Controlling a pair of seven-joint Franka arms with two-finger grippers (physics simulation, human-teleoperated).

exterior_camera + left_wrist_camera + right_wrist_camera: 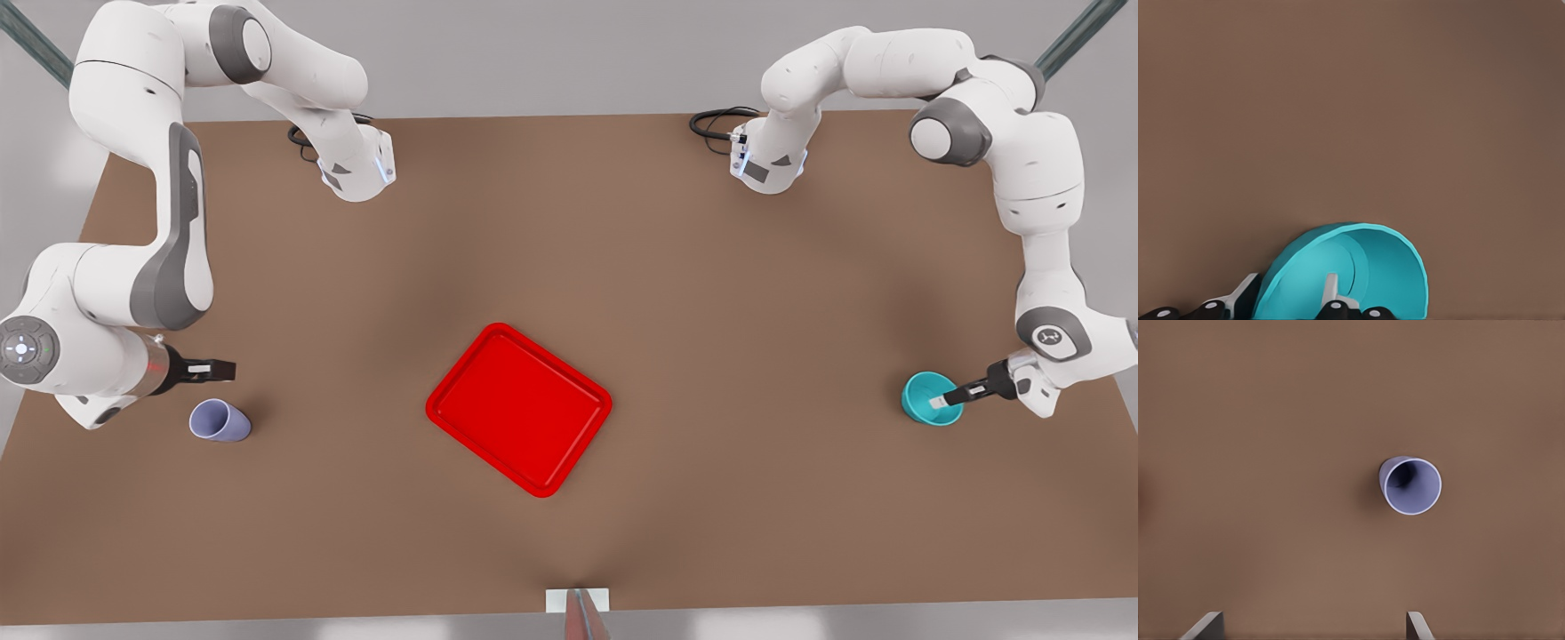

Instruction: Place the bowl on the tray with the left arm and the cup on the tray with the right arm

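We see the left gripper (939, 402) at the teal bowl (925, 396) on the front view's right: jaws straddle its rim, one finger (1330, 291) inside, one outside, w/ bowl on the brown surface (711, 293). Right gripper (224, 368) hovers near the lavender cup (219, 420), jaws spread, not touching. Cup upright at front view's left. Red tray (519, 408) sits between them, well apart from both.

bare brown table (711, 293) separates the red tray (519, 408) from the cup (220, 420) and from the bowl (930, 397), both well apart from it. left gripper (941, 402) straddles the bowl wall; right gripper (227, 368), fingers spread, hangs beside the cup.
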